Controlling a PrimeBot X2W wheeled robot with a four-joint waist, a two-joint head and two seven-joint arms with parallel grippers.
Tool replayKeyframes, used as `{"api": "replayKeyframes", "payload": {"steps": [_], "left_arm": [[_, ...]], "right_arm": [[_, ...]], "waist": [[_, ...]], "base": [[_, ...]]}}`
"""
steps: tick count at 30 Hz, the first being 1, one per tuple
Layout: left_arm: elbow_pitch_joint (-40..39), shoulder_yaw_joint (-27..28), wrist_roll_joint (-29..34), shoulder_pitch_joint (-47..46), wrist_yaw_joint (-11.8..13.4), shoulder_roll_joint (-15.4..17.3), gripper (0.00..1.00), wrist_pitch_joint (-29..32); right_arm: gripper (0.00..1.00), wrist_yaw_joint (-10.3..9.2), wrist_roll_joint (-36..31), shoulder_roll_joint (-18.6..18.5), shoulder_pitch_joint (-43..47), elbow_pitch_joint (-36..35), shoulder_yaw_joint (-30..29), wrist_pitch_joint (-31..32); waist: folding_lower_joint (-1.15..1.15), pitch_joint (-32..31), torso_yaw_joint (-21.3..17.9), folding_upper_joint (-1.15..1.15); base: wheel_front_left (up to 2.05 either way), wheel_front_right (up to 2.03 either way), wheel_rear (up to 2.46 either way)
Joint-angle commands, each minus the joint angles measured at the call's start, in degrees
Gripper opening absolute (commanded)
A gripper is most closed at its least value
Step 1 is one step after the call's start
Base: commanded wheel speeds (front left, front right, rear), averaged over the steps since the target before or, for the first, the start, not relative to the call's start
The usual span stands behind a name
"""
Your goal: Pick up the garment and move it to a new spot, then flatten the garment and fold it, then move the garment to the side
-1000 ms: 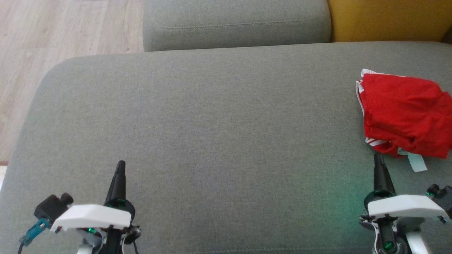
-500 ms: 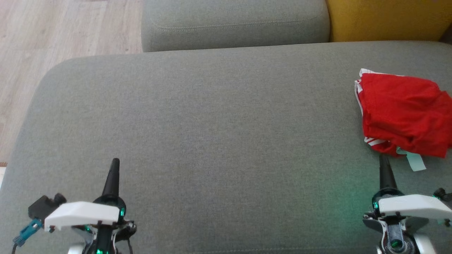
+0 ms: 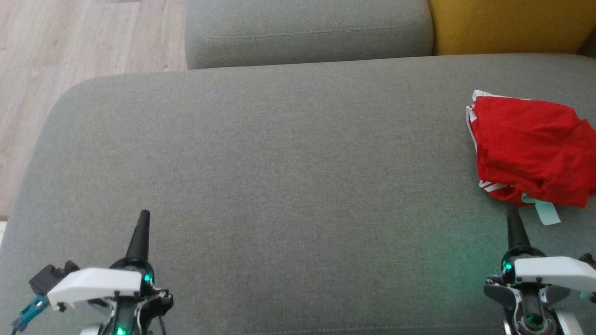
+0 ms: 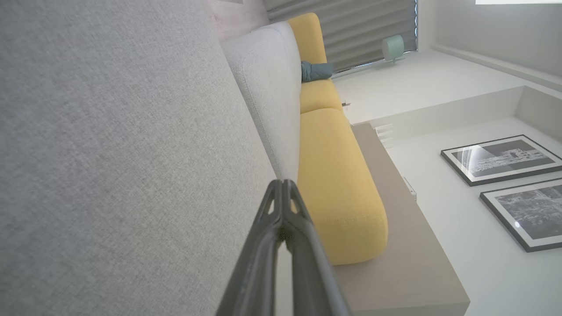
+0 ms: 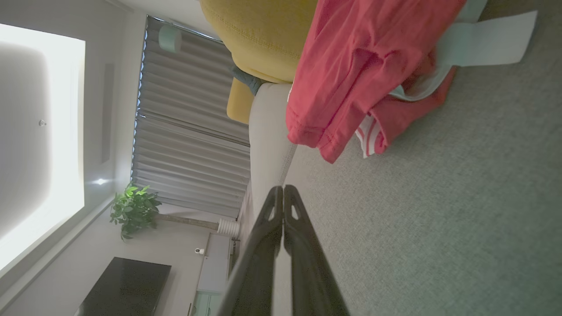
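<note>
The garment (image 3: 531, 151) is red with white stripes and a pale label strip, lying bunched in a folded heap at the right edge of the grey sofa seat (image 3: 279, 163). In the right wrist view the garment (image 5: 351, 74) lies just beyond my fingertips. My right gripper (image 3: 511, 211) is shut, empty, its tip a little short of the garment's near hem. My left gripper (image 3: 144, 215) is shut and empty over the seat's near left. Both pairs of fingers meet at the tips in the wrist views: left gripper (image 4: 282, 183), right gripper (image 5: 280, 189).
A grey back cushion (image 3: 307, 32) and a yellow cushion (image 3: 507, 25) lie behind the seat. Wooden floor (image 3: 56, 51) shows off the seat's left edge. The left wrist view shows a yellow sofa section (image 4: 333, 175) and framed pictures (image 4: 505, 160).
Both grippers have shifted sideways in the head view, the left one sliding left and the right one slightly right. The garment lies as before.
</note>
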Motion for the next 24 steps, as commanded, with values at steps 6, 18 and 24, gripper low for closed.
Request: {"api": "replayKeyframes", "payload": {"steps": [6, 18, 24], "left_arm": [[-1.0, 3.3, -4.6, -4.1, -0.8, 1.0, 0.0, 1.4], [-0.2, 5.2, -11.4, -4.8, -1.3, 1.0, 0.0, 3.5], [0.2, 6.0, -14.3, -5.1, -1.6, 1.0, 0.0, 4.4]], "right_arm": [[0.0, -0.04, 5.6, -1.0, -3.7, -2.6, 0.1, 1.5], [0.0, -0.04, 13.8, -1.0, -3.9, -2.8, -0.9, 3.5], [0.0, -0.04, 17.2, -1.0, -4.0, -2.9, -1.3, 4.4]], "waist": [[0.0, 0.0, -0.1, 0.0], [0.0, -0.1, -0.3, 0.0], [0.0, -0.1, -0.4, 0.0]], "base": [[0.0, 0.0, 0.0], [0.0, 0.0, 0.0], [0.0, 0.0, 0.0]]}}
